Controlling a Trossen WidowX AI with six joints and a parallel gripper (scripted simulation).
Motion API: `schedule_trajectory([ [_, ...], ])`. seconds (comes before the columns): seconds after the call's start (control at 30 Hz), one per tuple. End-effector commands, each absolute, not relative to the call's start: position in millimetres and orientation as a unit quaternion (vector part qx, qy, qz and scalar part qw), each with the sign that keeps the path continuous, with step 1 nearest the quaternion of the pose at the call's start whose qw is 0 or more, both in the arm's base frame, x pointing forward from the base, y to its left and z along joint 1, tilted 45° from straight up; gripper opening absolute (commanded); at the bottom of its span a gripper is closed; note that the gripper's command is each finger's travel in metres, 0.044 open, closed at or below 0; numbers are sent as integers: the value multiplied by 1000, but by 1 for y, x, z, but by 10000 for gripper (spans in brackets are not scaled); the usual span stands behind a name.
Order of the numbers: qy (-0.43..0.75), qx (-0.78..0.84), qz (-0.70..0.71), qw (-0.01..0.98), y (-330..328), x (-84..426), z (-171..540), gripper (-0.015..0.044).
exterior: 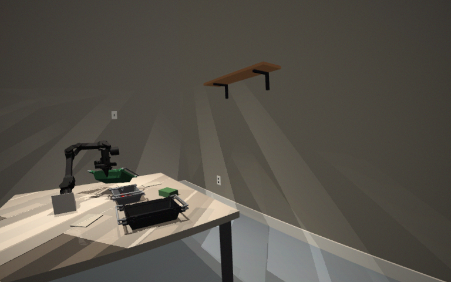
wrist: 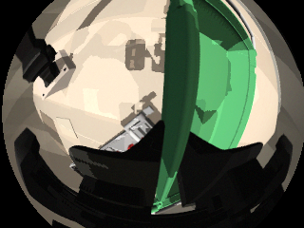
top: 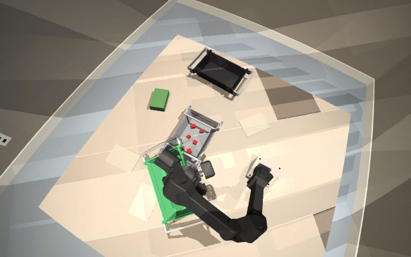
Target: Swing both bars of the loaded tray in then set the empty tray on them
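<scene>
The loaded grey tray stands on the table with several red blocks inside. Its far wire bar and near wire bar both lie across its top. My gripper is shut on one long side wall of the empty green tray. The green tray hangs in the air, roughly level, above the table. In the top view it overlaps the near end of the grey tray and is turned relative to it. The arm hides the fingers there.
A black tray with its bars out stands at the table's far edge. A green block lies left of the grey tray. Flat pale squares lie on the table. A shelf is on the wall.
</scene>
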State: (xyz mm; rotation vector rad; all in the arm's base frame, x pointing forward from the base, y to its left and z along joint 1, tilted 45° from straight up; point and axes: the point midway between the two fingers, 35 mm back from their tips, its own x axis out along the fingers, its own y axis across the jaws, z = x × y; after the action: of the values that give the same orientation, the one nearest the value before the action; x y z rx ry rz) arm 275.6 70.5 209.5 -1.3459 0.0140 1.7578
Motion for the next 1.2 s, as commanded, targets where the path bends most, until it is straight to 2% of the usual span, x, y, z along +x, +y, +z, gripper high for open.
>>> schedule_trajectory([
  [0.0,24,-539,699,469,51,289,207,0],
  [0.6,100,-471,691,538,-15,319,165,0],
  [1.17,158,-396,674,603,-83,327,120,0],
])
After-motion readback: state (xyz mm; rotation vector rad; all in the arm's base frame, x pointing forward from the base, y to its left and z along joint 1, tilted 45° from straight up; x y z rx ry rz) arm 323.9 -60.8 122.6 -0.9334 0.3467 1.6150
